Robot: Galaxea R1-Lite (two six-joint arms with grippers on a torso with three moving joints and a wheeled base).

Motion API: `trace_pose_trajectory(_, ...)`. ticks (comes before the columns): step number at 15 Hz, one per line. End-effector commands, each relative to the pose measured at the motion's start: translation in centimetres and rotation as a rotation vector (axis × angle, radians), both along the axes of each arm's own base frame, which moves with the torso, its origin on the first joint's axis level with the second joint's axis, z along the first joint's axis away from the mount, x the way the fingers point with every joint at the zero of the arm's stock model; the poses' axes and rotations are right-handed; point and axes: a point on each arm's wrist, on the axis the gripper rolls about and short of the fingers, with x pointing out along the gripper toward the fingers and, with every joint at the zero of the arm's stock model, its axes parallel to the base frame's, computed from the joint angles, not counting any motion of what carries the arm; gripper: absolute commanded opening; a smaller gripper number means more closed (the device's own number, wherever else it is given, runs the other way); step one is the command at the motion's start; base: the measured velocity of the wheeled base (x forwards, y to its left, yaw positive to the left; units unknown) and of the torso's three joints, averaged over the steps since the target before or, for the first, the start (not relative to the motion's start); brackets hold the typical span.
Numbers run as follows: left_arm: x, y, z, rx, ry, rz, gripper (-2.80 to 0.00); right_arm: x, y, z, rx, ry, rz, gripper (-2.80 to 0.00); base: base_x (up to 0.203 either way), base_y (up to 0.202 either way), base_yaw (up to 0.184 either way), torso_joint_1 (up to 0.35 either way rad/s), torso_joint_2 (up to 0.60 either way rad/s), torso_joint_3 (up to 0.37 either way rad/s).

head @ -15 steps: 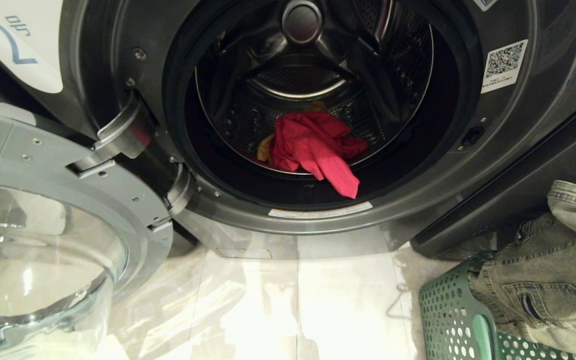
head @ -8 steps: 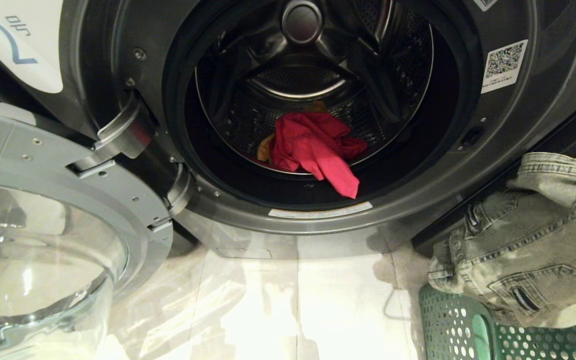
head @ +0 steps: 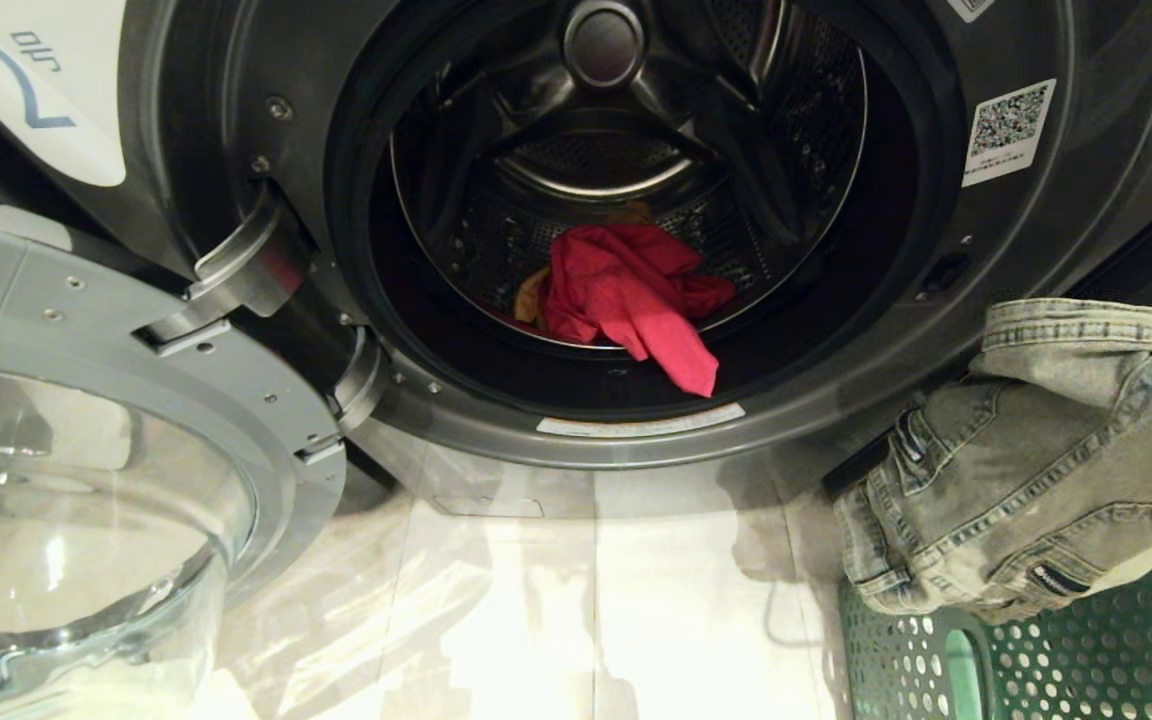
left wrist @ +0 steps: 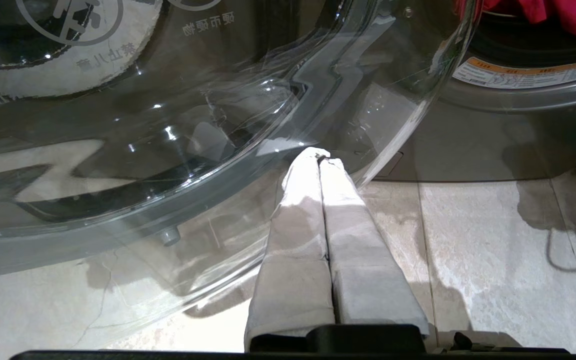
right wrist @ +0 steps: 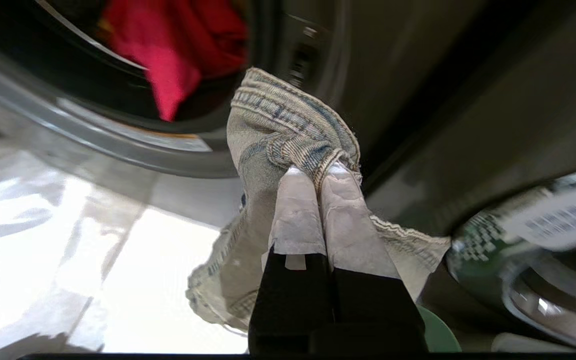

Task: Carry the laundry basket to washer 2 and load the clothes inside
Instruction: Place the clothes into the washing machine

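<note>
While the right hand (right wrist: pixel 318 172) pinches a fold of the grey-green denim garment (head: pixel 1026 460) above the laundry basket (head: pixel 1036 660), washer 2 (head: pixel 1086 250) stands open just beside it, a pink-red garment (head: pixel 626 290) lying in its drum. The left hand (left wrist: pixel 320 157) is closed on nothing, near the glass door (left wrist: pixel 168 150).

Floor (head: pixel 636 600): pale glossy tile, strongly reflective, occupying the near centre of the scene. One straight grout line (head: pixel 594 600) runs from near to far through the middle. A thin dark curved line (head: pixel 786 612) lies on the tile towards the right; its nature cannot be determined. Second machine (head: pixel 946 445): dark panel at the right. Its chrome-rimmed door (right wrist: pixel 528 295) carries a white barcode label (right wrist: pixel 563 220), print unreadable.
</note>
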Motion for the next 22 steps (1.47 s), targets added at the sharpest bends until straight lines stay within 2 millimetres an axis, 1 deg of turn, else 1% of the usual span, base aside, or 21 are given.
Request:
trace_pose_trajectory(1, 0.3, 0.0, -1.1, -0.001, 0.039, 0.000, -2.80, 0.1, 0.7, 0.4, -0.009, -0.008, 0.098, -2.80, 0.000, 0.000, 0.000, 0.000, 0.00, 0.000)
trace_pose_trajectory(5, 0.3, 0.0, -1.1, -0.001, 0.039, 0.000, -2.80, 0.4, 2.0, 1.1, -0.033, -0.015, 0.246, -2.80, 0.000, 0.000, 0.000, 0.000, 0.00, 0.000)
trace_pose_trajectory(8, 0.3, 0.0, -1.1, -0.001, 0.039, 0.000, -2.80, 1.5, 3.6, 1.3, -0.037, -0.004, 0.328, -2.80, 0.000, 0.000, 0.000, 0.000, 0.00, 0.000)
trace_pose_trajectory(12, 0.3, 0.0, -1.1, -0.001, 0.039, 0.000, -2.80, 4.4, 7.1, 1.8, -0.004, -0.041, 0.336, -2.80, 0.000, 0.000, 0.000, 0.000, 0.00, 0.000)
trace_pose_trajectory(19, 0.3, 0.0, -1.1, -0.001, 0.039, 0.000, -2.80, 10.4, 13.0, 4.1, 0.057, -0.132, 0.326, -2.80, 0.000, 0.000, 0.000, 0.000, 0.00, 0.000)
trace_pose_trajectory(22, 0.3, 0.0, -1.1, -0.001, 0.039, 0.000, -2.80, 13.1, 15.4, 3.9, 0.060, -0.182, 0.303, -2.80, 0.000, 0.000, 0.000, 0.000, 0.00, 0.000)
